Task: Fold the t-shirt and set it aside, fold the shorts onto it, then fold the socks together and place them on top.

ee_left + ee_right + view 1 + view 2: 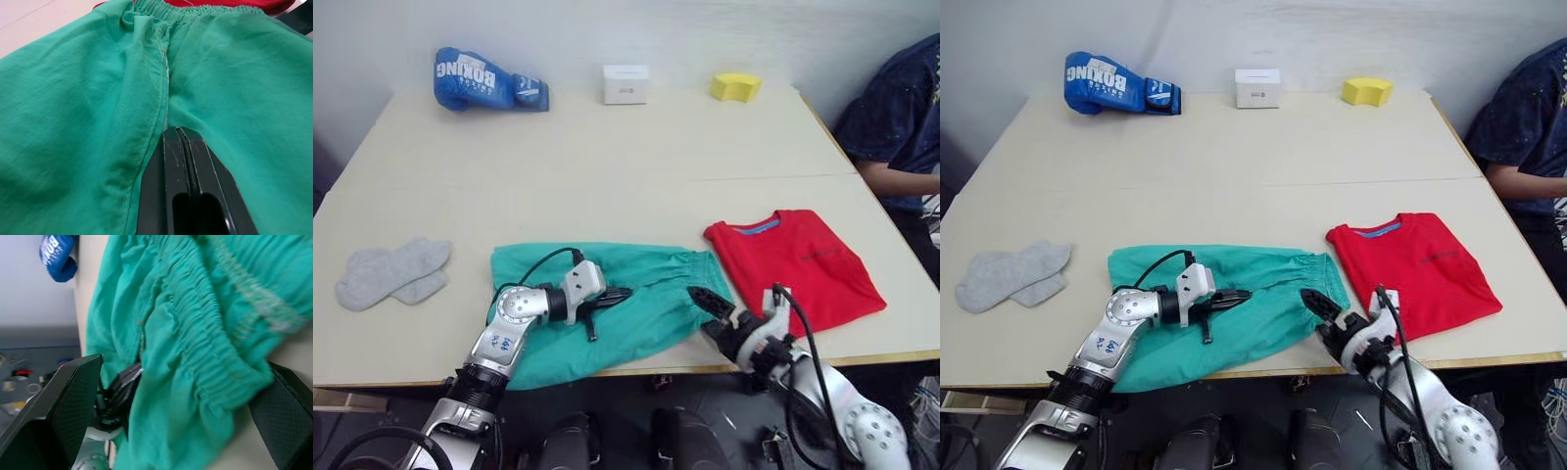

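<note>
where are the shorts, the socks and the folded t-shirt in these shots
shorts (646, 294): left eye view, on the middle of the teal cloth.
socks (386, 272): left eye view, on the upper grey sock.
t-shirt (798, 259): left eye view, on the red front below the neck band.

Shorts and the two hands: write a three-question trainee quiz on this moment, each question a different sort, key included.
1. True or false: the shorts already lie on the t-shirt.
2. The right hand is: A) shut on the socks; B) open around the shorts' waistband corner; C) shut on the t-shirt.
3. Fill in: the left hand is over the shorts with its fingers ____.

Key: 1 false, they lie flat on the table beside it. 2 B. 3 shut.
</note>
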